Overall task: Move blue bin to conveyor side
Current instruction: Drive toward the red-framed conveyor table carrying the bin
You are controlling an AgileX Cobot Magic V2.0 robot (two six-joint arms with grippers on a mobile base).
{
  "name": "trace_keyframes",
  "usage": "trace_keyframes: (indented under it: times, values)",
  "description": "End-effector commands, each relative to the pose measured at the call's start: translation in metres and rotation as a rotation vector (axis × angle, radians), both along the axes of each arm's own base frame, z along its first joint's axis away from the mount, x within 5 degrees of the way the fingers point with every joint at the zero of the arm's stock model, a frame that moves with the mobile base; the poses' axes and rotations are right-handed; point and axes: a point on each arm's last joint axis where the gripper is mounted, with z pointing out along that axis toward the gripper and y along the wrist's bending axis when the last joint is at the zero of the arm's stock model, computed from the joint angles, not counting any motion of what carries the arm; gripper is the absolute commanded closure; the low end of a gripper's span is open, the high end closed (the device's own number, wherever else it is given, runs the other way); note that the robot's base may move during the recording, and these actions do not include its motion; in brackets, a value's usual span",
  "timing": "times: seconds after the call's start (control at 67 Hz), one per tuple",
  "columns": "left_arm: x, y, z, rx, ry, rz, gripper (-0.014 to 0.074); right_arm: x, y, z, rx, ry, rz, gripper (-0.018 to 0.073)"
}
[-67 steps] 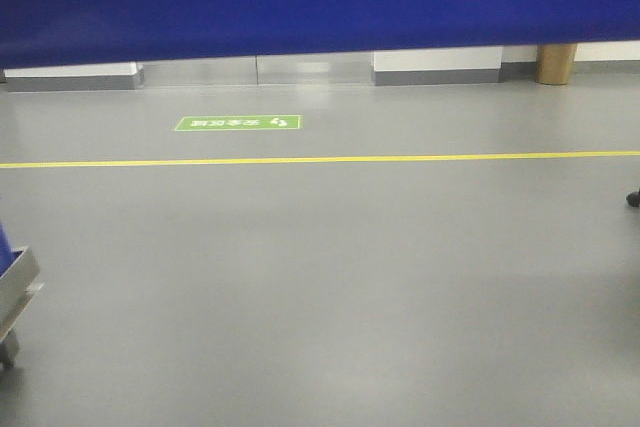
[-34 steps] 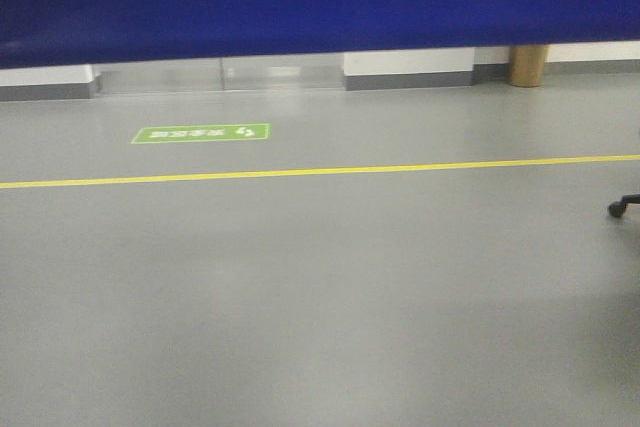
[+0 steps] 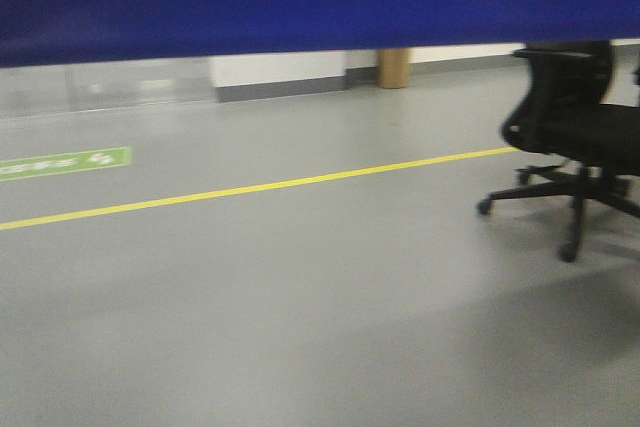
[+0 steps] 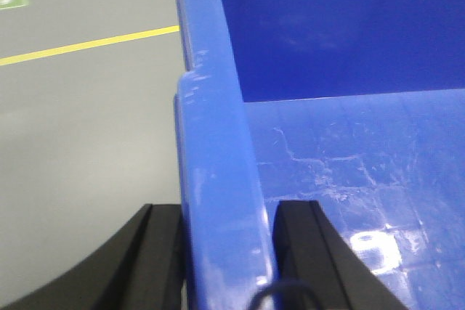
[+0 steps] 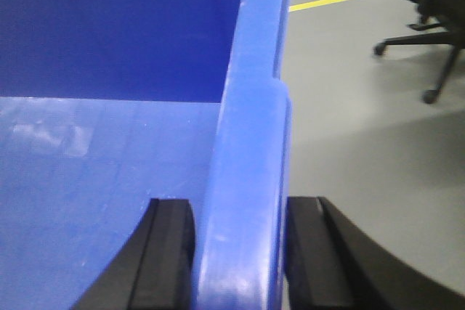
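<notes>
Left gripper (image 4: 227, 252) is closed onto the left side wall of the blue bin (image 4: 349, 157), one black finger inside the rim and one outside; right gripper (image 5: 240, 252) clamps the opposite wall the same way. Held between both, the bin fills the top of the front view, with grey floor (image 3: 300, 337) showing below it. Beyond the bin run a yellow floor line (image 3: 250, 187) and a green floor marking (image 3: 65, 162); a black office chair (image 3: 575, 137) stands to the bin's right.

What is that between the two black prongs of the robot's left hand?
The thick rim of the blue bin fills the gap in the left hand, shown by the left wrist view.
</notes>
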Motion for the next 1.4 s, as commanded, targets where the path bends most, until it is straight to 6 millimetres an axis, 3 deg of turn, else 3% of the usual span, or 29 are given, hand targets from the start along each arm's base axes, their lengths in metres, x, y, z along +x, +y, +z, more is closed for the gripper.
trace_keyframes:
  times: [0.0, 1.388]
  values:
    - [-0.0048, 0.0011, 0.0159, 0.024, -0.14, 0.001, 0.0605, -0.0037, -0.0066, 0.0177, -0.032, -0.175, -0.02, 0.0629]
    - [-0.0048, 0.0016, 0.0159, 0.031, -0.14, 0.004, 0.0605, -0.0037, -0.0066, 0.0177, -0.032, -0.175, -0.02, 0.0629]
